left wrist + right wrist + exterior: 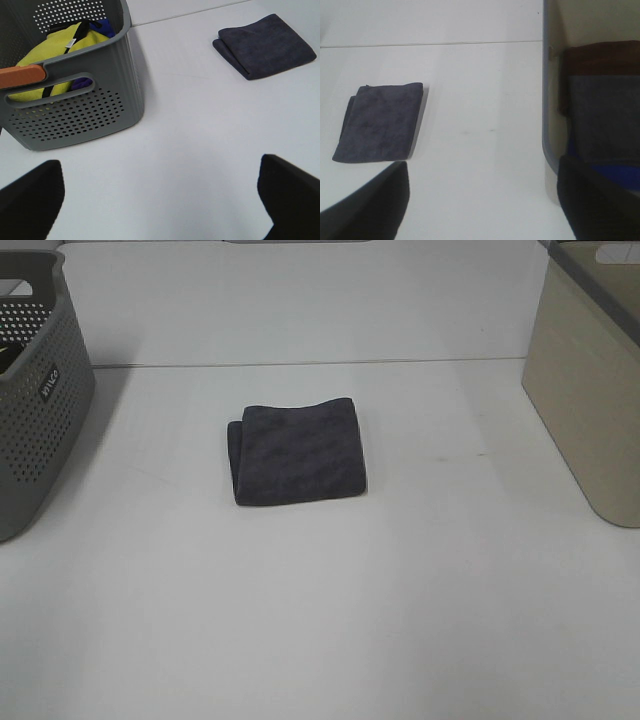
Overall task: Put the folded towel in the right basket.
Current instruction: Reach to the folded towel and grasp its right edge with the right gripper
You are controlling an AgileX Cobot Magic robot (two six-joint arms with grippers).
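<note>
The folded dark grey towel lies flat on the white table, near the middle. It also shows in the left wrist view and the right wrist view. The right basket is beige and stands at the table's right edge; its wall is close to my right gripper. Neither gripper shows in the exterior high view. My left gripper is open and empty, beside the grey basket and well short of the towel. My right gripper is open and empty, between towel and beige basket.
A grey perforated basket stands at the left edge, holding a yellow cloth. The beige basket holds folded towels: brown, grey and blue. A seam runs across the table behind the towel.
</note>
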